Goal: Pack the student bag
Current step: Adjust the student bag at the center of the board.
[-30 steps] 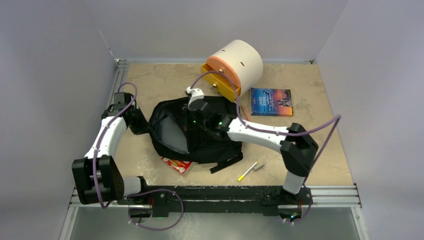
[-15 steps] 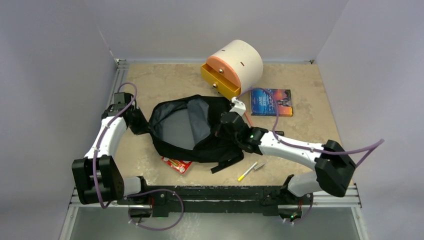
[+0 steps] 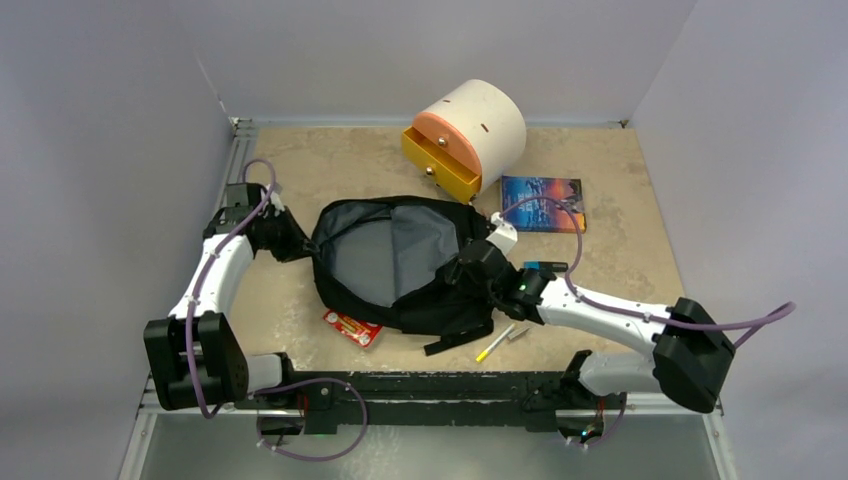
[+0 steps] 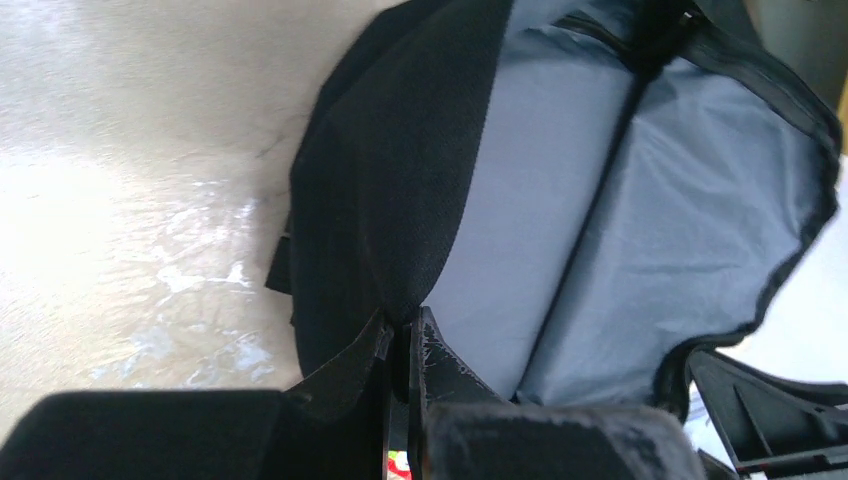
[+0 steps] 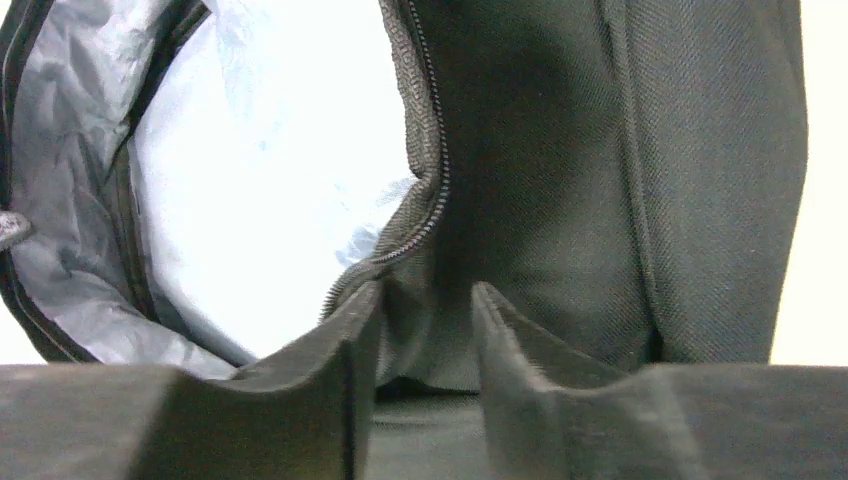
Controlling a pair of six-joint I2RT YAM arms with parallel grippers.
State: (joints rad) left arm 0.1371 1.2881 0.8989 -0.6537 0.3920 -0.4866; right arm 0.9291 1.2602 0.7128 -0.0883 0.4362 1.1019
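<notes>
The student bag (image 3: 440, 300) lies in the middle of the table, black, its mouth spread wide and the blue-grey lining (image 3: 385, 255) showing. My left gripper (image 3: 300, 243) is shut on the bag's left rim; the left wrist view shows the black edge (image 4: 400, 150) pinched between the fingertips of that gripper (image 4: 405, 325). My right gripper (image 3: 470, 262) is at the right rim by the zipper. Its jaws stand apart in the right wrist view, where the right gripper (image 5: 425, 295) has a loose fold of the bag's fabric (image 5: 560, 150) lying between the fingers.
A cream cylindrical drawer box (image 3: 470, 130) with a yellow drawer pulled out stands behind the bag. A book (image 3: 541, 204) lies to the right. A red packet (image 3: 352, 327) pokes out under the bag's near edge. A yellow pen (image 3: 495, 343) and a grey marker (image 3: 520, 331) lie near the front.
My right arm drew the bag's right rim rightward and nearer, spreading the mouth wide, and its jaws have now parted. The left gripper kept its hold on the left rim.
</notes>
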